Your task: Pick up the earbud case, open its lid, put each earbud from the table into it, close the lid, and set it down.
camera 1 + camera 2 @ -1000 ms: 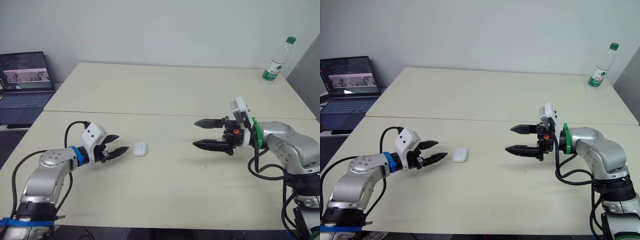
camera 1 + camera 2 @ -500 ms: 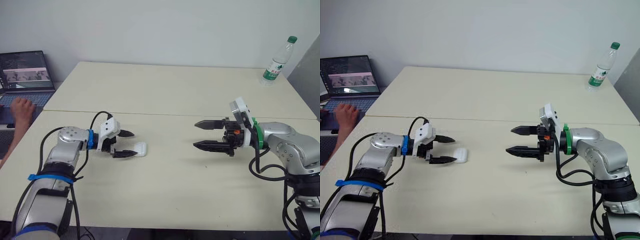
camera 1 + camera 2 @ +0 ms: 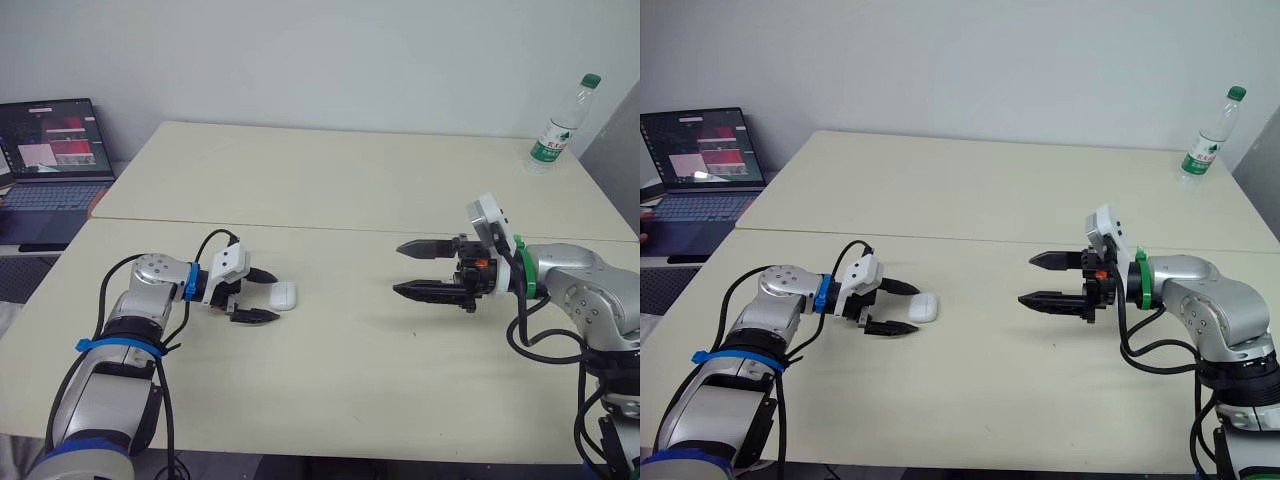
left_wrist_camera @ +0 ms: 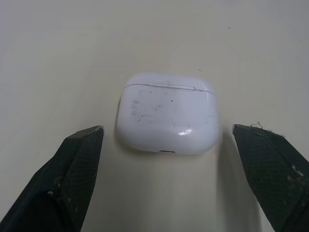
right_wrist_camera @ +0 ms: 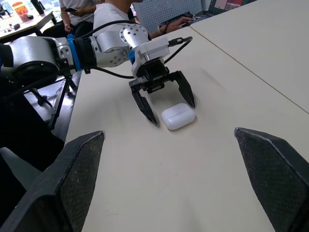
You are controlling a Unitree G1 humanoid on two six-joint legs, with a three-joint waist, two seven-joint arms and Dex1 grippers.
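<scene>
**lot: left pincer set around the earbud case, grasp not yet made**

1. table [image 3: 330, 190]: pale, two tops butted together along a seam; the work goes on at the near top.
2. laptop [image 3: 45, 150]: lid up, screen lit, off the far left corner, well apart from the work.
3. right gripper [image 3: 399, 268]: held above the table right of centre, pointing at the case, fingers wide apart, holding nothing.
4. bottle [image 3: 560, 125]: clear plastic, green cap, upright at the far right corner.
5. left gripper [image 3: 277, 298]: low over the table, fingers spread wide to either side of the case, touching neither side, nothing held.
6. earbud case [image 4: 166, 113]: white, rounded, lying flat on the table between the left fingers, lid shut.

hazards, as judged: the shell is smooth and rounded, so an uneven squeeze may shoot it out across the table. fingertips riding too low may scrape the top; too high, they pinch only the curve and it slips. a grip across the lid seam would block the opening step.
</scene>
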